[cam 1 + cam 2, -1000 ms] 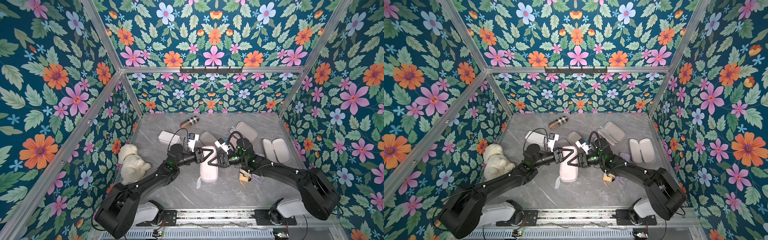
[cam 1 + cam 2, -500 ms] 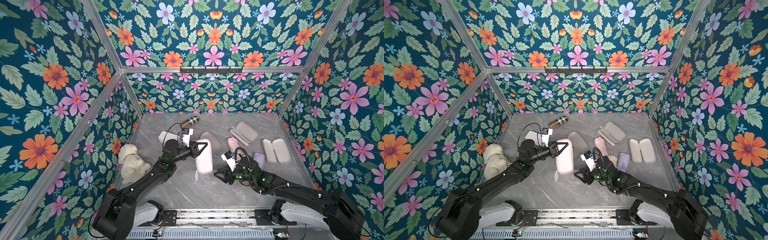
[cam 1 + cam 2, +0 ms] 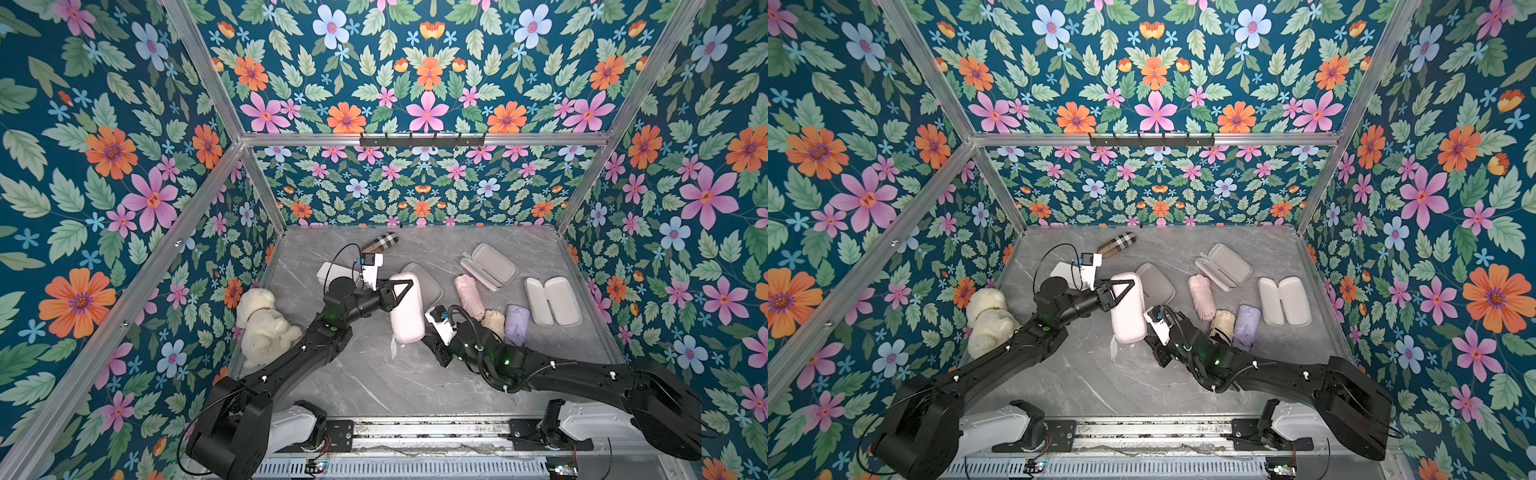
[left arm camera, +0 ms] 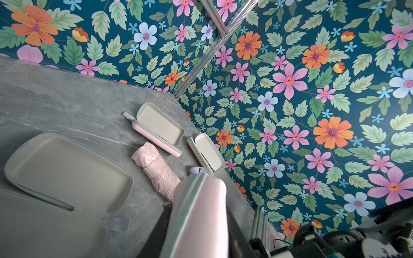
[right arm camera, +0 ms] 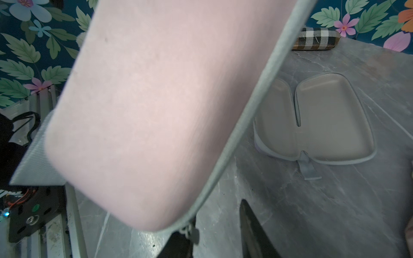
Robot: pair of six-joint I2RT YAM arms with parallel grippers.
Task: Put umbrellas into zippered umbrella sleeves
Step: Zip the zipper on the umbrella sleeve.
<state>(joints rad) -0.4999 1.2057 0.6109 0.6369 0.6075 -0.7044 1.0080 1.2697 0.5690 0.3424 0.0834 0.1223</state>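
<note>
left gripper point(image 3: 401, 293) clamps the far end of the closed pink sleeve point(image 3: 406, 316), held over the table point(image 3: 374, 386) near its middle. right gripper point(image 5: 214, 239) sits at the sleeve's near corner by the zipper pull point(image 5: 190, 232); whether it grips, i cannot tell.

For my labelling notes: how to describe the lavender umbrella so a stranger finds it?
On the grey table, find the open case nearest the right wall. Beside it lies the lavender umbrella, purple where the cream umbrella and pink umbrella are not.
</note>
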